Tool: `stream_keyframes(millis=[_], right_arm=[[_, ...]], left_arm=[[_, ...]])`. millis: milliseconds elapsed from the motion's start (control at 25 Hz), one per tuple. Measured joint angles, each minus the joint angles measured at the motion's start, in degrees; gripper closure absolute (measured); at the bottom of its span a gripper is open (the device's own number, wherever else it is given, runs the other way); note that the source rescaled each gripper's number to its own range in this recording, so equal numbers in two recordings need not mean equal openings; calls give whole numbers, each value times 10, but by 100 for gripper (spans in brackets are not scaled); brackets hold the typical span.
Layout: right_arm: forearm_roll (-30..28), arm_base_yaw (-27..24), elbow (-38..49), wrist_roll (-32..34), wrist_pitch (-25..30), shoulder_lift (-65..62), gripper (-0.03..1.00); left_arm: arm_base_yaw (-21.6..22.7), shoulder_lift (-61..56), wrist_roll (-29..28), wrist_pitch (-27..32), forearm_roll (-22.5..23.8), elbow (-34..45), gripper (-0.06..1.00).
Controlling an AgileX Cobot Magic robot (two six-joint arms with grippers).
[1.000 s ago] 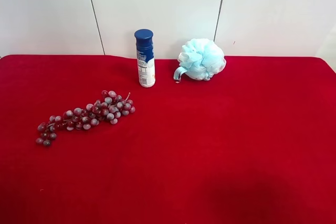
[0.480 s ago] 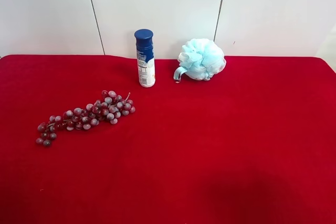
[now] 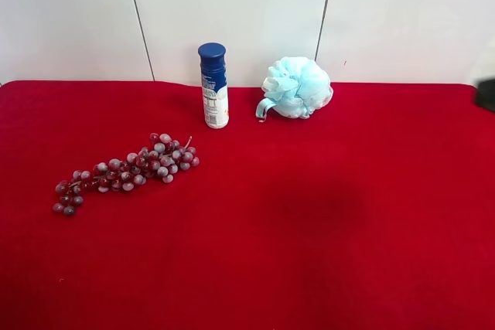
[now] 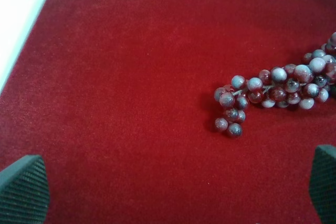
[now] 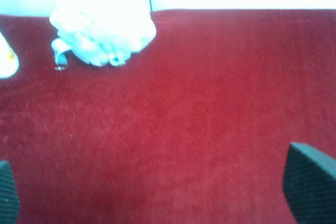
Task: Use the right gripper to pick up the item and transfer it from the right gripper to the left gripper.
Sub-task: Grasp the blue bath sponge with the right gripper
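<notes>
The fluffy pale-blue mesh bath pouf (image 3: pixel 298 88) sits at the back edge of the red cloth (image 3: pixel 348 214) by the white wall (image 3: pixel 232 13), well ahead of the black right gripper (image 5: pixel 157 198), whose jaws stand spread wide and empty, while the black left gripper (image 4: pixel 173 187), likewise spread, hangs near red-purple grapes (image 4: pixel 278 90).

Arm (image 3: pixel 486 94) appears at right
A dark, blurred part of it now shows at the exterior high view's right edge, over the red cloth's (image 3: pixel 309 253) far corner.
</notes>
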Motion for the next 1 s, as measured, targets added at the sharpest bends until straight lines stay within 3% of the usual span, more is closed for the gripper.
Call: stream_keyframes(millis=[480, 680, 1000], right_arm=[[0, 0, -11, 0, -358, 381, -3], [-1, 21, -64, -1, -407, 498, -3], [-29, 51, -203, -1, -412, 658, -3]], left_arm=[[0, 0, 0, 0, 0, 0, -6], [0, 0, 0, 0, 0, 0, -6], [0, 0, 0, 0, 0, 0, -6]])
